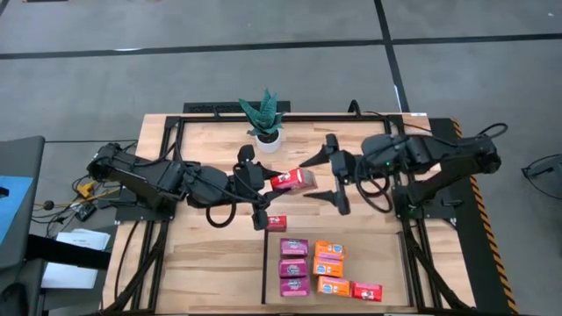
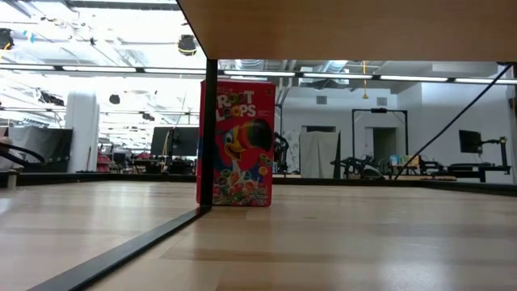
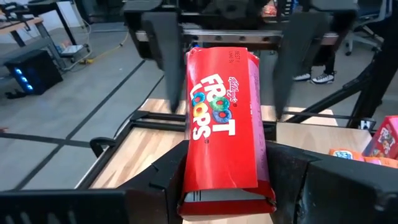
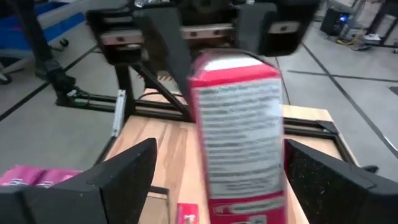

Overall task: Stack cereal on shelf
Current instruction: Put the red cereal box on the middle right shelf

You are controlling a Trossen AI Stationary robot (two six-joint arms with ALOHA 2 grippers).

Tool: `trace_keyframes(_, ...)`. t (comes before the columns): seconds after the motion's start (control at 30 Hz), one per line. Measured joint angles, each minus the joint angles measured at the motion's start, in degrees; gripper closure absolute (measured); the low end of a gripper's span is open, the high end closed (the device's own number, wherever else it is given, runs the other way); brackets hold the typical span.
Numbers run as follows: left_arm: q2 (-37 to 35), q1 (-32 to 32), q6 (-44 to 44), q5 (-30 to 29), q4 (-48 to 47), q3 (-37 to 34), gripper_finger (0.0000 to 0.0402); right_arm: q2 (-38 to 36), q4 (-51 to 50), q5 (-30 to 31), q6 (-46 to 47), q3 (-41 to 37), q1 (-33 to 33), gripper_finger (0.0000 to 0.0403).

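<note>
1. You're mid-handover by the look of it: left gripper (image 1: 263, 178) is clamped on a red Froot Loops box (image 1: 292, 180), held above the table, its far end between the spread fingers of the right gripper (image 1: 327, 178).
2. Next move, my guess: close the right fingers on the box before the left lets go, then carry it to the shelf (image 1: 386, 241).
3. Shelf: flat light wood panel, thin black edging, below and ahead of both grippers.
4. On it: seven small cardboard boxes, three magenta (image 1: 293, 264), three orange (image 1: 329, 251), one red (image 1: 366, 290). Another red one (image 1: 276, 222) stands at its corner.

Left claw (image 1: 260, 178) holds red cereal box (image 1: 292, 180); right claw (image 1: 331, 180) spread wide.
</note>
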Motion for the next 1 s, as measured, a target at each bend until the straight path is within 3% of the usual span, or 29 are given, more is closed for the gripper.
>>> trace_keyframes(0.2,0.2,0.0,-0.1,0.8,0.1,0.0,0.0257,0.4,0.5,0.0,-1.4,-0.1,-0.8,0.0052)
trace_keyframes(0.77,0.9,0.6,-0.3,0.8,-0.5,0.0,0.0257,0.7,0.6,-0.1,-2.1,0.0,-0.6,0.021)
trace_keyframes(1.0,0.9,0.6,0.3,0.6,-0.6,0.0,0.0257,0.7,0.5,-0.2,-2.8,0.0,-0.5,0.0251)
